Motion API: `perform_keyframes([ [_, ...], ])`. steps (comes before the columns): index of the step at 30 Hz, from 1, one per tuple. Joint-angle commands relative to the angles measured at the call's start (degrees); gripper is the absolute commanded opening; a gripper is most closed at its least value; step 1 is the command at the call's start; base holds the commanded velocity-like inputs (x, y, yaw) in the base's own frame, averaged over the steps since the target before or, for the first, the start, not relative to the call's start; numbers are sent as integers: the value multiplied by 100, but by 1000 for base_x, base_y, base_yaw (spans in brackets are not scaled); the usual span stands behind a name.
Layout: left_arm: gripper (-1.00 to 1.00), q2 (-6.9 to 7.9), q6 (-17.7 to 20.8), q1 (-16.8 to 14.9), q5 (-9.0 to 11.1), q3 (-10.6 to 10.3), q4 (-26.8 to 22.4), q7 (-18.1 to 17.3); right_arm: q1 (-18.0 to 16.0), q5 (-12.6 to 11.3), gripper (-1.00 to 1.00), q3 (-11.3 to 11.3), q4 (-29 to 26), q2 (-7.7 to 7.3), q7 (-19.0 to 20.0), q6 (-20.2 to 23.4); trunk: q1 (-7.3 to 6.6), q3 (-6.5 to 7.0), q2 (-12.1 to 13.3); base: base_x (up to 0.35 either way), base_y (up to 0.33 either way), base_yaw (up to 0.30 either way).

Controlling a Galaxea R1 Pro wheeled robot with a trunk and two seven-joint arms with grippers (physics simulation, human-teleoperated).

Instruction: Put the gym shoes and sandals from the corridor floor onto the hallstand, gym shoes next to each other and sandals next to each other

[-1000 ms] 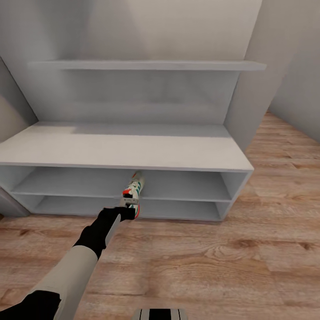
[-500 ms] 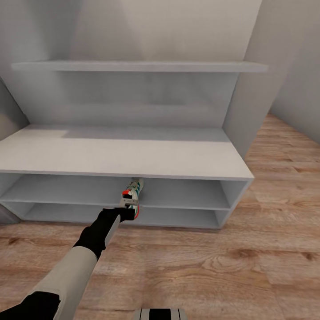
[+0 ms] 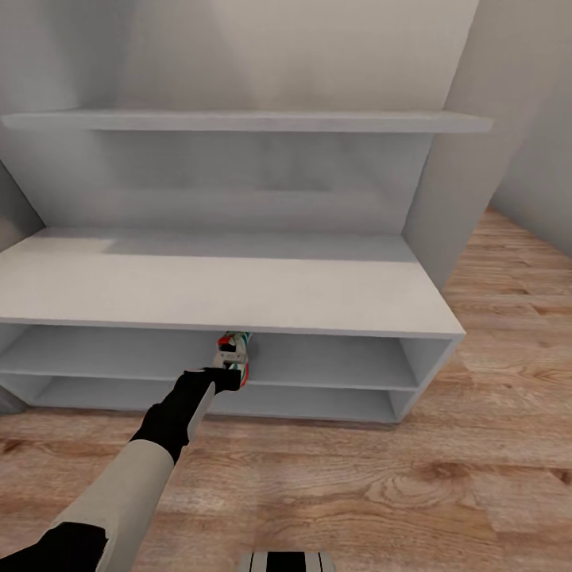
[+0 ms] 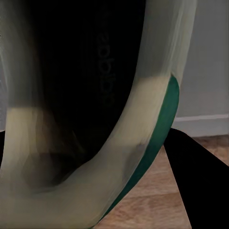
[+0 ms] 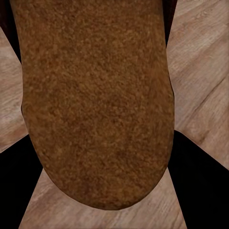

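the gym shoe [image 3: 235,355], clamped in the left gripper [image 3: 229,367] jaws, is now carried deeper under the hallstand [image 3: 238,290] top at frame centre, nearing placement, while a sandal [image 5: 95,100] is gripped by the right jaws.

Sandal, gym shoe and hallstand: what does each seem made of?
Sandal: mottled brown footbed, matte, suede or cork-like; can't tell which.
Gym shoe: smooth off-white upper with green trim, leather-like or synthetic.
Hallstand: flat, even light-grey surface without grain, likely painted board or laminate.
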Motion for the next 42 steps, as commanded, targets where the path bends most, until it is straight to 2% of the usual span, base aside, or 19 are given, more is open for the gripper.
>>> perform_keyframes([
  [1, -100, 2, 29, 3, 28, 0, 137, -25, -6, 2, -100, -23, -9, 3, 45, 34, 1, -5, -1, 13, 0, 0],
  [12, -100, 10, 31, -1, 25, -2, 140, -27, -6, 2, -100, -23, -9, 3, 45, 34, 1, -5, -1, 135, 0, 0],
  [42, -100, 11, 31, 1, 25, -2, 142, -27, -6, 2, -100, -23, -9, 29, 45, 34, 1, -5, -1, 61, 0, 0],
])
